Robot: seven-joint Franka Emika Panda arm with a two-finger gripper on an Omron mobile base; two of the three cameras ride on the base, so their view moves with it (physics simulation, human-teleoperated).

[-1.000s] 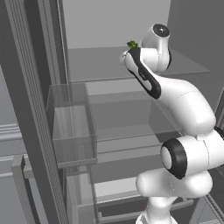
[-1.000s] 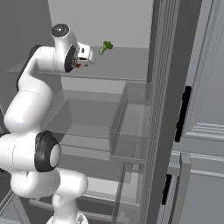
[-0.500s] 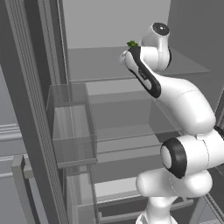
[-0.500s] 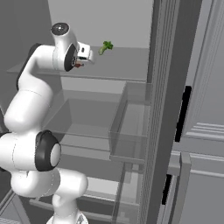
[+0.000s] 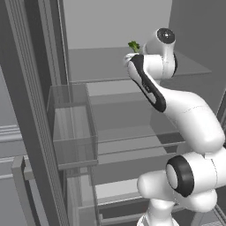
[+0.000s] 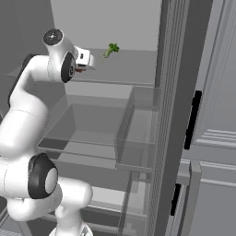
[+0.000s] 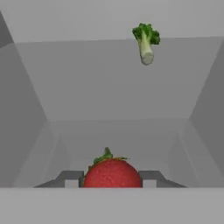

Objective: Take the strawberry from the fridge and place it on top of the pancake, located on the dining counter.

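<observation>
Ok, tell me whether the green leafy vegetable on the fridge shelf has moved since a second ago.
No. In the right base view the green leafy vegetable sits at the same spot on the upper fridge shelf, just beyond the hand, as before.

No lettering, labels, brand marks, numbers or signs can be read anywhere in the fridge (image 5: 114,66), on its shelves or door, nor on the robot arm working inside it.
</observation>
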